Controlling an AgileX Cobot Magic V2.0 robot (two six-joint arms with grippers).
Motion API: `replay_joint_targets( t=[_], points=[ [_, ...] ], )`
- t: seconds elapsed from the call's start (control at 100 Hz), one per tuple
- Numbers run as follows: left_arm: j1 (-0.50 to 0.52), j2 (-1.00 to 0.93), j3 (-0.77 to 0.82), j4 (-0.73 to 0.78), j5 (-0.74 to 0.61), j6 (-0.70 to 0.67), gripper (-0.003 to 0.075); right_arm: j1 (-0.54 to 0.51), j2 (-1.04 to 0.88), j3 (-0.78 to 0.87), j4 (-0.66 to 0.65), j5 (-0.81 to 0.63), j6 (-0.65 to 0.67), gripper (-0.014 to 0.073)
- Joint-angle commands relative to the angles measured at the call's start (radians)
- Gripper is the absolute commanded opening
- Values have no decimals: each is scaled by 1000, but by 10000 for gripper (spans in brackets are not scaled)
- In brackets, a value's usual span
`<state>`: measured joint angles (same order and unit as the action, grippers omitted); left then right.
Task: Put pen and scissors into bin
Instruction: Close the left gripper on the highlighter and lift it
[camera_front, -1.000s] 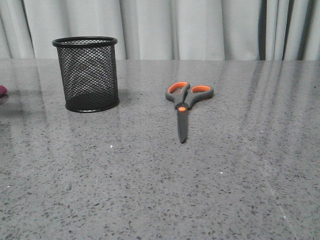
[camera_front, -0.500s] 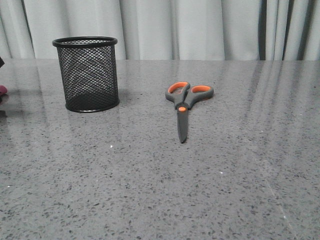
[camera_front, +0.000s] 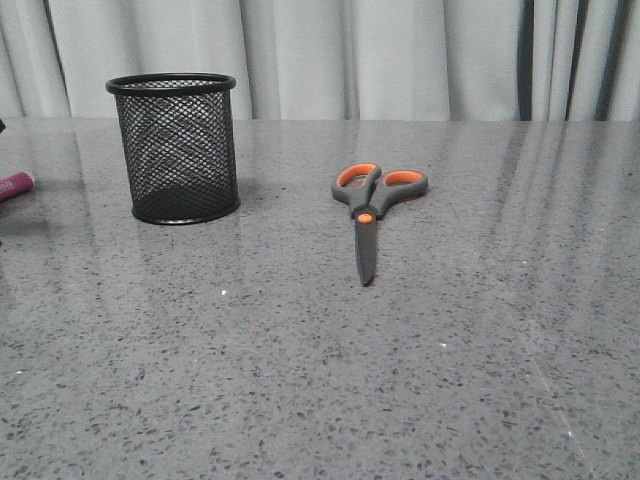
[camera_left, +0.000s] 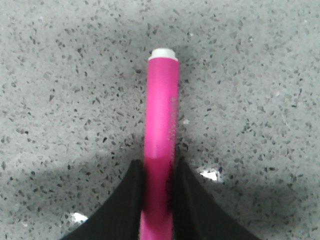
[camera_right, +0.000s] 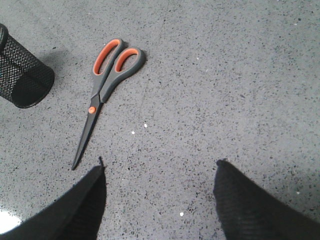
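Note:
The magenta pen (camera_left: 162, 115) with a whitish end cap is pinched between the dark fingers of my left gripper (camera_left: 159, 170), which is shut on it just above the speckled table. In the front view only the pen's tip (camera_front: 15, 185) shows at the far left edge; the gripper itself is out of frame there. The scissors (camera_front: 366, 205) lie flat mid-table, blades closed and pointing toward the front, also seen as scissors (camera_right: 102, 87) in the right wrist view. The black mesh bin (camera_front: 176, 147) stands upright at the back left. My right gripper (camera_right: 160, 175) hangs open above the table, apart from the scissors.
A grey speckled table (camera_front: 320, 380) spreads across the front view, with pale curtains (camera_front: 350, 55) behind its far edge. The bin (camera_right: 22, 75) shows at the edge of the right wrist view.
At the front view's left edge the pen has come further into frame, showing more of its magenta length. Scissors and bin have not moved.

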<state>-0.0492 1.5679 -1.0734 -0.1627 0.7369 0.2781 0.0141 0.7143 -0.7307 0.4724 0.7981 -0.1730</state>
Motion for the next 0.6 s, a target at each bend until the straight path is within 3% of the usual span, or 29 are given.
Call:
replay_joint_targets(
  t=[0.0,0.15,0.44,0.59],
  points=[
    [3,-64,-27,-21,-13,12,-22,0,5,-34,22,-47,-6,421],
    [-4,-173,-27,-80,-79,71,-22,0,5,-34,22,-47,-6,421],
    [-90,-354,-27,-440,-277,319,-22,0,5,-34,22,-47,-6,421],
    [-175,-351,-27,-465,-326,359,-22,0,5,-34,22,-47,-6,421]
  ],
)
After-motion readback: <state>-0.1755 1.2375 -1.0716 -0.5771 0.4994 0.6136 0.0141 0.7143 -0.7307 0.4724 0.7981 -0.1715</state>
